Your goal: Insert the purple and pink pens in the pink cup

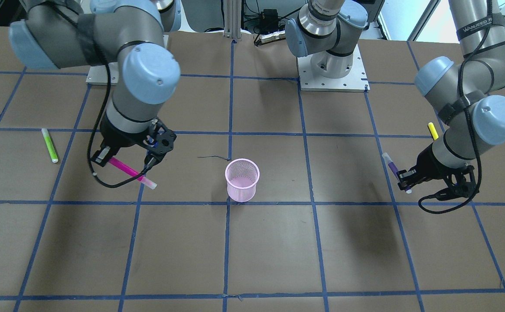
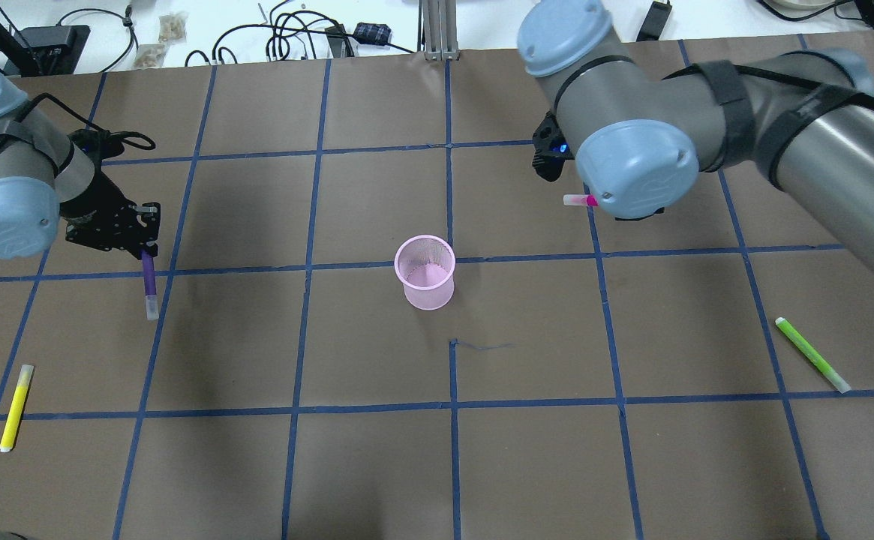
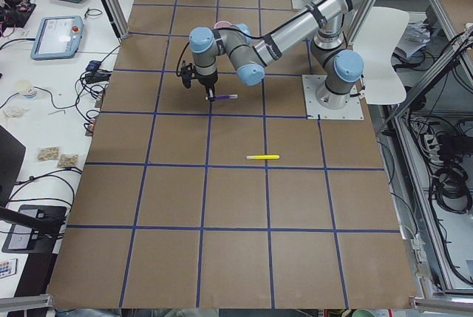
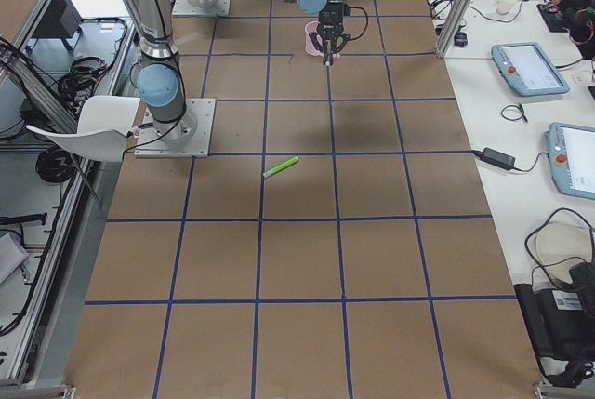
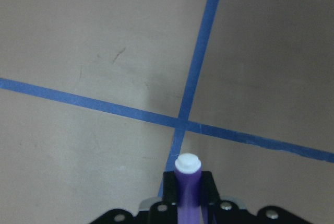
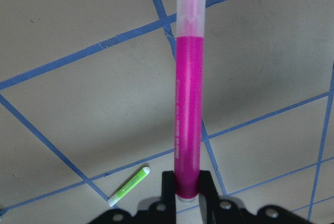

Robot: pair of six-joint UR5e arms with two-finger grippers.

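Pink mesh cup (image 2: pixel 425 271) upright mid-desk, left gripper (image 2: pixel 145 241) clamped on purple pen (image 2: pixel 149 279) out toward the desk's left edge, right gripper (image 6: pixel 187 182) pinching pink pen (image 6: pixel 188 114) by its end over the right half, both pens well apart from the cup, yellow pen (image 2: pixel 16 407) and green pen (image 2: pixel 812 364) lying loose nearer the left and right edges.

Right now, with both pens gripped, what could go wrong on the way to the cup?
1. The pink pen sticks far out of the right gripper; it may catch the rim of the pink cup and tip it.
2. The left gripper holds the purple pen; both arms converging could collide.
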